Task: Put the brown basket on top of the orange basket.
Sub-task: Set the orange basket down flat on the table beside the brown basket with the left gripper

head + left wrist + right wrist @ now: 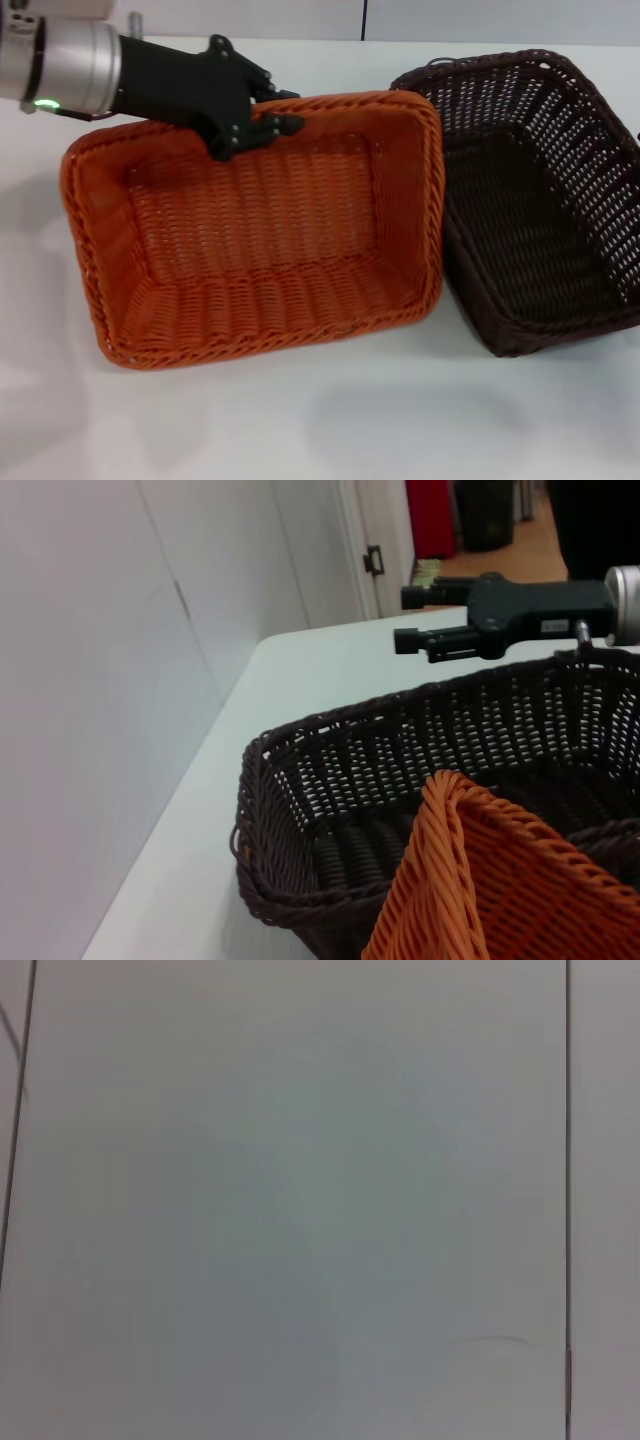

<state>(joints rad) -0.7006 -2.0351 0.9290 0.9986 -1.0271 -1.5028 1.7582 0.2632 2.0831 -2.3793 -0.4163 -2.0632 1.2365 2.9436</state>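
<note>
The orange basket (260, 240) stands left of centre in the head view, tipped up, with its right end against the brown basket (540, 200). My left gripper (272, 110) is shut on the orange basket's far rim, one finger on each side of it. The left wrist view shows a corner of the orange basket (480, 880) overlapping the brown basket (330, 780). My right gripper (400, 618) shows there beyond the brown basket's right side, above the table, open and empty. A small wire loop (585, 645) sticks up from the brown basket's far end.
The white table (330, 420) has bare room in front of both baskets. A pale wall (120, 680) runs along the table's far edge. The right wrist view shows only a plain pale panelled surface (300, 1200).
</note>
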